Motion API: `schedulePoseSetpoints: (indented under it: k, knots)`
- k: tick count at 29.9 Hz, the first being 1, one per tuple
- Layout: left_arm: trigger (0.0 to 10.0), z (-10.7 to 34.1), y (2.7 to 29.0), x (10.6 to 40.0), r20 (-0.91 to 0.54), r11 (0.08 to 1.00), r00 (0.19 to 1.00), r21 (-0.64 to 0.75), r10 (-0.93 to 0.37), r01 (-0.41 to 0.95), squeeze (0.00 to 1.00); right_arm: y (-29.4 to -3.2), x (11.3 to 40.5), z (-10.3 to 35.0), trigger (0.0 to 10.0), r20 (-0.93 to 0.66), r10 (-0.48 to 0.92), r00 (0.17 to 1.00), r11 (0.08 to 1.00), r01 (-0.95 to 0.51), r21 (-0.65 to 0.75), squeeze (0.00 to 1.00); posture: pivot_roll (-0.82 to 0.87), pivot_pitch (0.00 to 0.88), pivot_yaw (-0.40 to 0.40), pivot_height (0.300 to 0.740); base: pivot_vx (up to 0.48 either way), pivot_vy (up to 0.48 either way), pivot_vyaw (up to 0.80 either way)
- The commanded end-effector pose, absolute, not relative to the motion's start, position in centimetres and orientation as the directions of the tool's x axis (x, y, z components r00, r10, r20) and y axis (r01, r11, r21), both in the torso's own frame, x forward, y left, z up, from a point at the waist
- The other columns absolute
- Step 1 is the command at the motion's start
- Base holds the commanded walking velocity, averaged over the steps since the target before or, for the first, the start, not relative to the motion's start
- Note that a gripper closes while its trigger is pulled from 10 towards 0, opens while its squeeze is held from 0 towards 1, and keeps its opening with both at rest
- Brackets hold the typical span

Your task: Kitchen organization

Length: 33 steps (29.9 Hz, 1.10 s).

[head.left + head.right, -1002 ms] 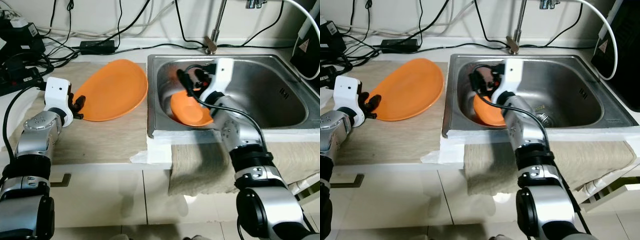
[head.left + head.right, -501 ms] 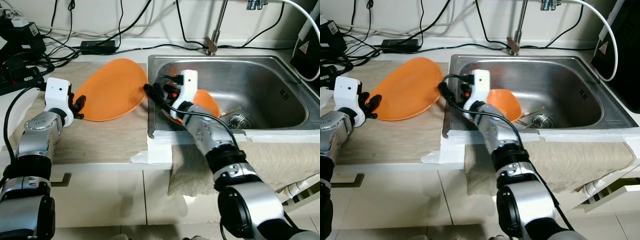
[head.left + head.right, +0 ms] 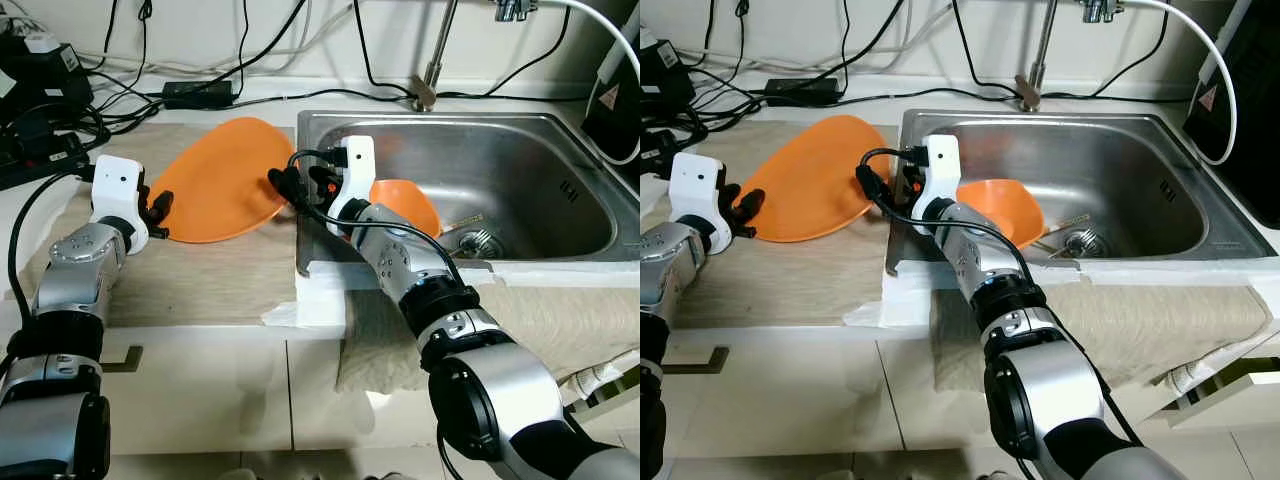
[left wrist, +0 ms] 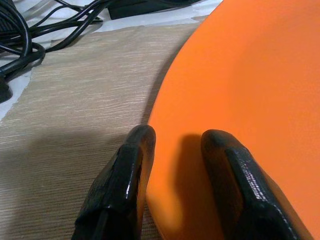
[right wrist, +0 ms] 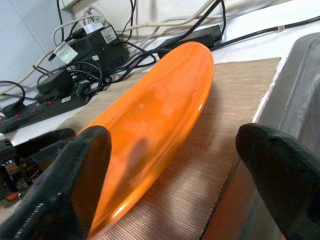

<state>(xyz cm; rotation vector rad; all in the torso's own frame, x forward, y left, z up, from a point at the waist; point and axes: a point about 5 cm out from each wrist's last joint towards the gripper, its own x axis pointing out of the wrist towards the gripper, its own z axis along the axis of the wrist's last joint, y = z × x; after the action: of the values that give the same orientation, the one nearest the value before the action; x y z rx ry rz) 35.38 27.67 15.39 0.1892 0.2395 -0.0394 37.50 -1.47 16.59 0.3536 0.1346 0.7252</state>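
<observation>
A large orange plate (image 3: 225,180) lies tilted on the beige mat (image 3: 190,270) left of the sink. My left gripper (image 3: 156,210) is shut on its left rim; in the left wrist view one of the fingers (image 4: 120,190) sits on the mat side of the plate (image 4: 250,90) and the other on its face. My right gripper (image 3: 282,186) reaches over the sink's left wall and stands open at the plate's right rim (image 5: 155,115), with the rim between its fingers. An orange bowl (image 3: 408,203) lies in the sink.
The steel sink (image 3: 560,118) has a faucet (image 3: 425,85) behind it and a drain (image 3: 482,240) beside the bowl. Cables and a power strip (image 3: 40,150) crowd the counter's back left. A beige towel (image 3: 400,330) hangs over the front edge.
My right gripper came off the bowl, which still lies in the sink, and swung left to the plate's right rim. The left gripper and plate have stayed put.
</observation>
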Motion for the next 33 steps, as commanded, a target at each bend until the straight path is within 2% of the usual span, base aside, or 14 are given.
schedulePoseSetpoints:
  k: [1, 33]
  knots:
    - [10.0, 12.48, 27.45, 34.46, -0.361, 0.983, 0.933, 0.162, -0.018, 0.081, 0.00, -0.28, 37.43, 17.35, 0.0, 0.021, 0.684, 0.729, 0.675, -0.643, 0.361, 0.00, 0.12, 0.000, -0.043, 0.740, 0.000, 0.000, 0.00]
    - [10.0, 12.83, 26.77, 34.62, -0.355, 0.981, 0.934, 0.159, -0.044, 0.107, 0.00, -0.54, 37.71, 17.15, 0.0, 0.034, 0.663, 0.748, 0.679, -0.620, 0.392, 0.00, 0.11, 0.000, -0.038, 0.740, 0.000, 0.000, 0.00]
